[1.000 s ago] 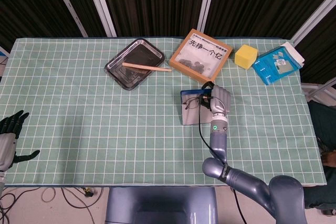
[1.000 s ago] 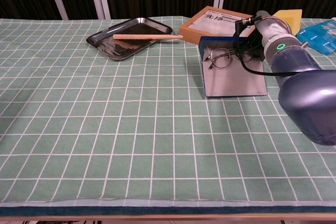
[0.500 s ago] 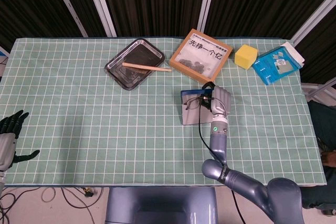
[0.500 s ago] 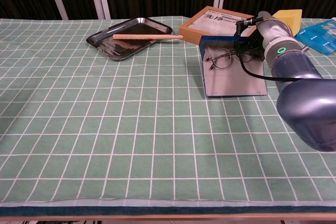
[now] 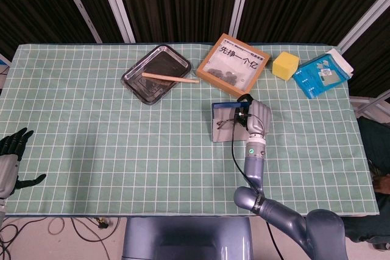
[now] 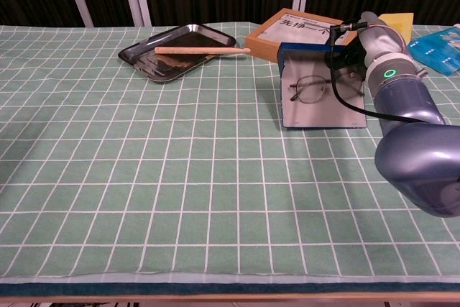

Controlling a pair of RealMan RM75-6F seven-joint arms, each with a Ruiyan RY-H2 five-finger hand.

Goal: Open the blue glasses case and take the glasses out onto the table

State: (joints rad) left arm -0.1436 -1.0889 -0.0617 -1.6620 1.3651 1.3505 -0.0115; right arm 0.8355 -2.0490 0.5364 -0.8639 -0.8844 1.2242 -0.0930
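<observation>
The blue glasses case [image 5: 223,132] [image 6: 320,114] is held open and tipped up right of the table's middle, its lid [image 6: 307,53] standing up at the far side over the grey lining. The thin-framed glasses [image 5: 228,123] [image 6: 310,89] sit over the lining, tilted up toward my right hand. My right hand [image 5: 256,117] [image 6: 368,39] is at the case's right end, fingers curled in, and grips the case; the contact itself is hard to see. My left hand [image 5: 10,155] hangs at the table's front left edge with fingers apart, holding nothing.
A metal tray [image 5: 135,81] [image 6: 136,54] with a wooden stick [image 5: 170,78] lies at the back left. Behind the case are a wooden framed box [image 5: 234,64] [image 6: 295,30], a yellow block [image 5: 285,65] and a blue packet [image 5: 320,75]. A black cable [image 6: 352,103] runs from my right hand.
The right hand has shifted slightly right and away. The case moved a little right with its lid more upright. The glasses now sit lower over the lining.
</observation>
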